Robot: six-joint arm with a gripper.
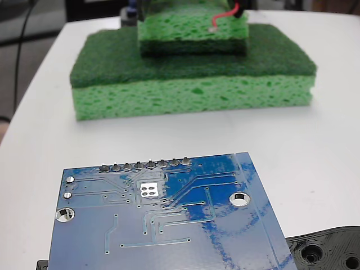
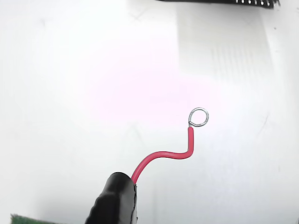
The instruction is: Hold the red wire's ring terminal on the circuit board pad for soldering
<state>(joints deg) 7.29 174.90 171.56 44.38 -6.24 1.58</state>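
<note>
Blue and glossy, the circuit board [image 1: 163,219] fills the lower centre of the fixed view, its one square pad [image 1: 149,189] left of centre, between two round mounting holes and below a single row of solder bumps. Two green sponges [image 1: 191,84] are stacked at upper centre; the red wire [image 1: 225,16] shows at the top edge, well apart from the board.

Seen from the wrist, one wire curves up from the black gripper tip [image 2: 114,200], which is clamped on it. Its one ring terminal [image 2: 198,117] hangs right of centre over bare white table. Doing this well likely means approaching low and slowly, centring the ring flat over the pad.
</note>
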